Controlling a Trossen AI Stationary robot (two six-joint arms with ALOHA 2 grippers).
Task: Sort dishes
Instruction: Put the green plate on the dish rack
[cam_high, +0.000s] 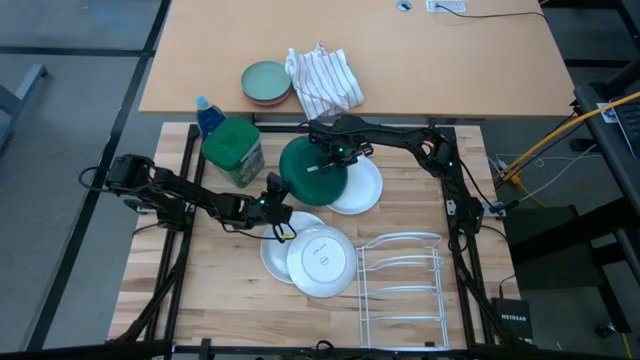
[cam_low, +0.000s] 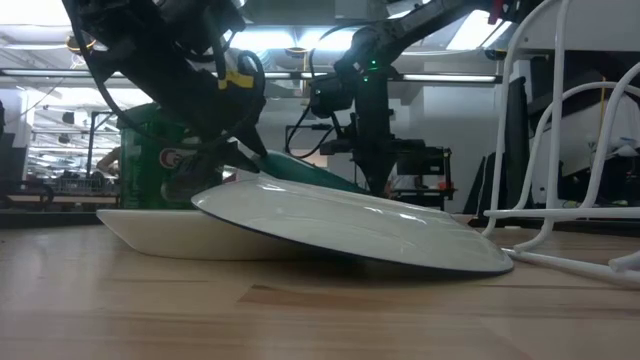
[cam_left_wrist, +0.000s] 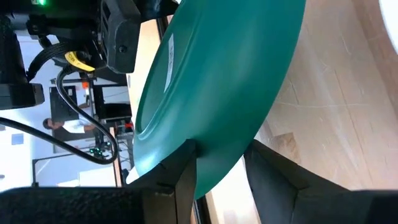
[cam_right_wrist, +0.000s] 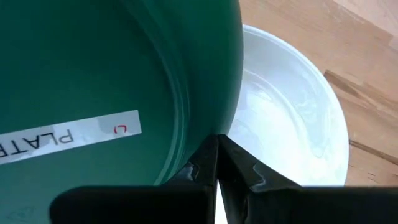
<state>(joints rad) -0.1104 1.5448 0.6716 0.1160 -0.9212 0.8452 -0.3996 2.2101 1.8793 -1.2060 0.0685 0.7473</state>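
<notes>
The right gripper pinches the round dark green plate (cam_high: 312, 170), which is tilted up beside the green-lidded jar (cam_high: 233, 150): right gripper (cam_right_wrist: 217, 163) on one rim, left gripper (cam_left_wrist: 217, 171) part open at the other. I'd let the left one back away cleanly before swinging toward the white wire rack (cam_high: 402, 285).

Glossy smooth dark green plate (cam_high: 312, 170) (paper label stuck on), glazed white plates (cam_high: 320, 262), wood-grain table (cam_high: 200, 280), white wire rack (cam_high: 400, 285)

Your high view looks straight down on the whole table (cam_high: 200, 290). Your low view sits at table-top height, facing level toward the room. Both wrist views sit very close to the dark green plate (cam_left_wrist: 217, 87), which all four views share.
</notes>
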